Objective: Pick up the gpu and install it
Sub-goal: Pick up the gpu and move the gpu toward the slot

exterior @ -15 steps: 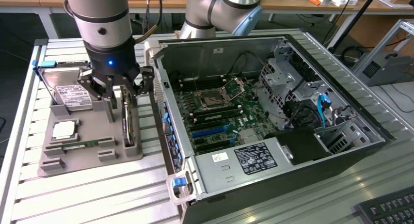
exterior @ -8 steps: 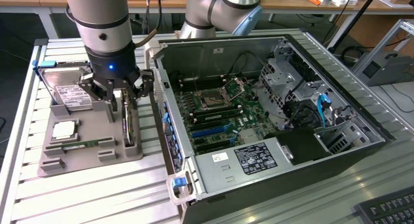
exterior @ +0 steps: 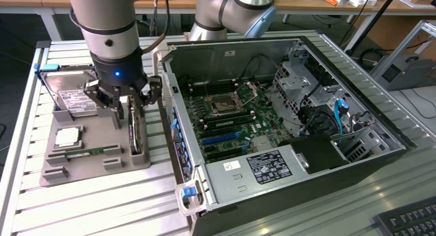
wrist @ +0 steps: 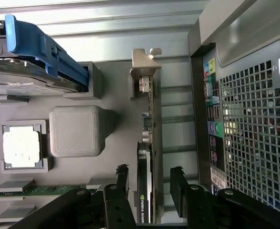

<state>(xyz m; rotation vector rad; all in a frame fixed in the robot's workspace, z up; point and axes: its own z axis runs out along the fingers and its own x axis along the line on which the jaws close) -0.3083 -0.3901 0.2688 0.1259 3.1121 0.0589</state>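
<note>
Fingers [wrist: 177, 177] spread wide astride upright gpu [wrist: 145, 183], Nvidia logo [wrist: 143, 204] on its edge

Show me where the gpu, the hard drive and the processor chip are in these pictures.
gpu [wrist: 144, 179]: wrist view, black edge near the logo.
hard drive [exterior: 71, 99]: exterior view, white label.
processor chip [exterior: 68, 137]: exterior view, silver lid.

Exterior view: ribbed light-grey table [exterior: 102, 205] spans the frame. Wooden desks [exterior: 299, 1] along 12 o'clock, cluttered. Dark floor [exterior: 17, 42] at 10 o'clock. Aluminium frame [exterior: 417, 37] at 2 o'clock, grey box [exterior: 405, 70] beneath. Black keyboard [exterior: 409, 220] at 5 o'clock.
</note>
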